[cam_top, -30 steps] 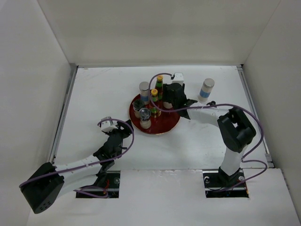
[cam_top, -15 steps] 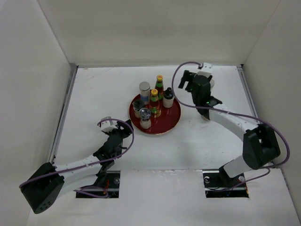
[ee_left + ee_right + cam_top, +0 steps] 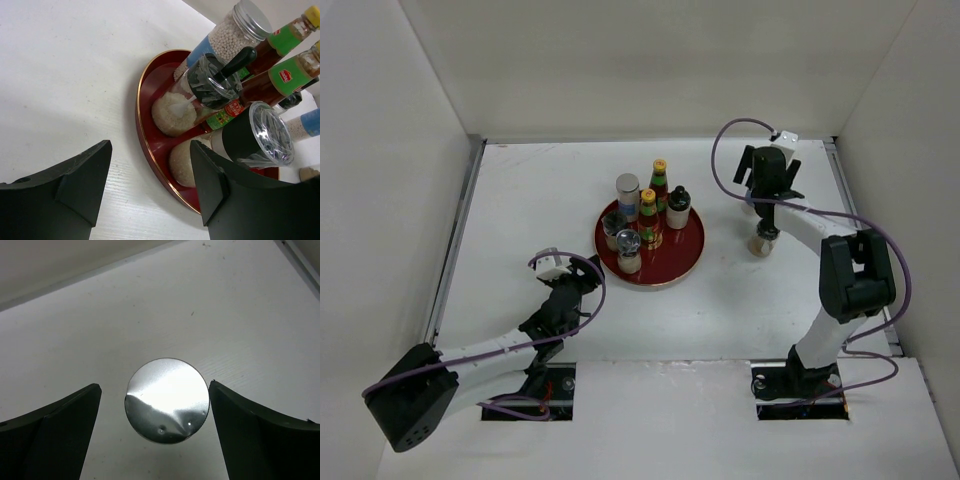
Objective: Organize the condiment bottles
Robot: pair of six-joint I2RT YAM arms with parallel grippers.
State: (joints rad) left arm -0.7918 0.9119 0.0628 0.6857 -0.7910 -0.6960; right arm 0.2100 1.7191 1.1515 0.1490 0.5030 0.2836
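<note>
On the white table (image 3: 520, 200), the red plate (image 3: 682, 256) carries six condiment bottles (image 3: 648, 215) packed close, while a silver-lidded shaker (image 3: 167, 400) stands alone well to its right, directly under the right gripper (image 3: 155, 386), whose fingers are spread wide either side of the lid, touching nothing. The left gripper (image 3: 150, 150) sits near the plate, part-way apart and empty. An off-centre descent could land a fingertip on the lid and topple the shaker, and the crowded plate leaves the slim sauce bottles (image 3: 659, 180) easy to knock over.
</note>
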